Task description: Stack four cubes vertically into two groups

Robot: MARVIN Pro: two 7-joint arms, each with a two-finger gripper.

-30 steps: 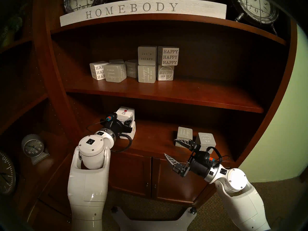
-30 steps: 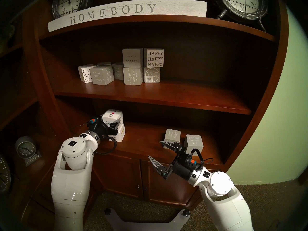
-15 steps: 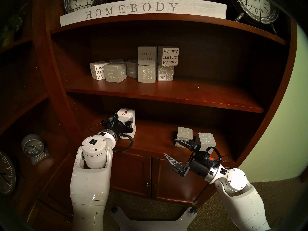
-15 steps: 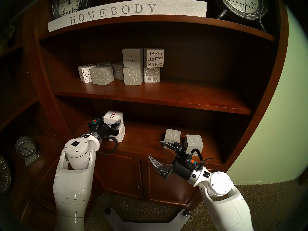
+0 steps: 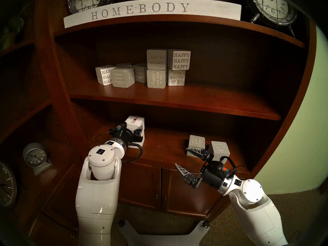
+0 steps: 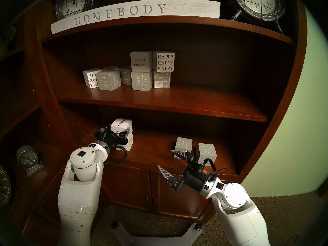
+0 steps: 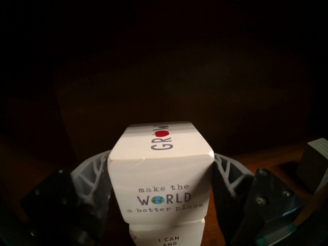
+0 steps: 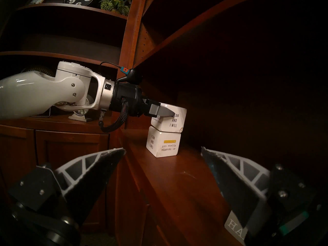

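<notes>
Since a second ago your left arm has pushed a little further in and the upper white cube (image 5: 135,123) has settled lower onto the lower white cube (image 5: 141,142); the right arm has not moved.

From the head views, your left end effector (image 5: 136,132) grips the upper white cube on the lower shelf (image 5: 168,151), at its left. Your right end effector (image 5: 190,160) hangs open, holding nothing, just in front of the two grey cubes: the left grey cube (image 5: 196,142) and the right grey cube (image 5: 219,150) stand side by side, unstacked.

On the left wrist view, both fingers (image 7: 92,172) press the flanks of the "GROW" block, and the lower block's "I CAN AND" face peeks out beneath.

On the right wrist view, the top block sits shifted and slightly twisted against the one below, overhanging toward the shelf's back. That offset is your risk: if you release unevenly or drag while backing out, a finger could pull the top block off or nudge the whole tower. The shelf board (image 6: 159,107) above is close too, so lifting out high could strike it.
</notes>
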